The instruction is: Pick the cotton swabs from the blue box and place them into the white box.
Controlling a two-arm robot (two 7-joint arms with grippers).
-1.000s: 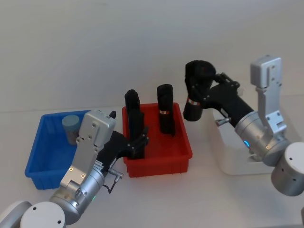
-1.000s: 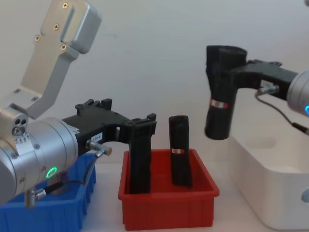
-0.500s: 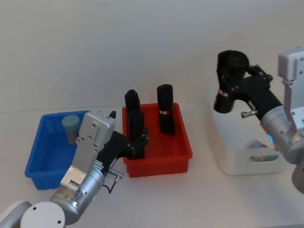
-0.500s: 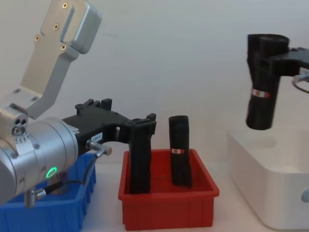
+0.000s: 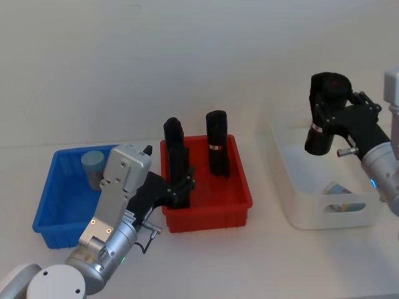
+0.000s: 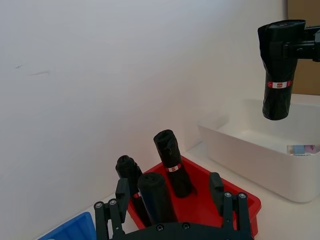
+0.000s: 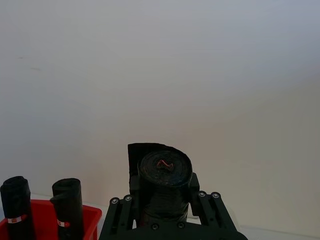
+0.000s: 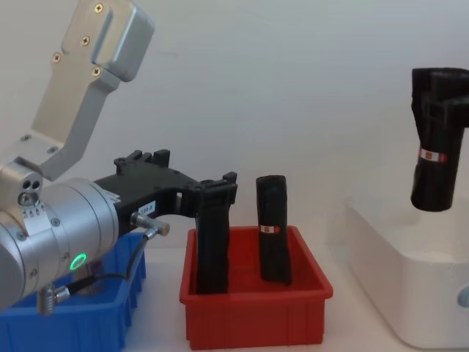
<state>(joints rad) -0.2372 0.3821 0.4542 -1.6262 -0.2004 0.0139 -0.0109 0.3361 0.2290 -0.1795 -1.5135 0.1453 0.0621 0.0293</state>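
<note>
- Black roll, not a swab jar: we're seeing the right gripper point(image 5: 329, 118) holding a tall black cylinder point(image 5: 322, 115) in the air over the white box point(image 5: 293, 180), fingers clamped tight around its upper part. A small red and white band is wrapping it low down.
- In the chest view that same cylinder point(image 8: 437, 139) is hanging clear above the white tub's rim point(image 8: 381, 246), not touching it.
- Something small and pale with a bluish bit is lying in the white box point(image 5: 340, 190); we can't tell what it is.
- The one cotton swabs jar point(image 5: 93, 167) we can make out is sitting in the blue box point(image 5: 53, 215), at its far end, blue lid up.
- The left gripper point(image 5: 181, 185) is hovering over the red bin point(image 5: 215, 212) between the two boxes. Its fingers are standing on either side of a black cylinder point(image 6: 156, 197) at the bin's near-left, but they're not actually pressing on it.
- Two more black cylinders are standing in the red bin: one point(image 5: 217, 151) upright toward the far side, another point(image 5: 173, 134) just behind the left gripper.
- Everything is sitting on a plain white table point(image 5: 206, 268).
</note>
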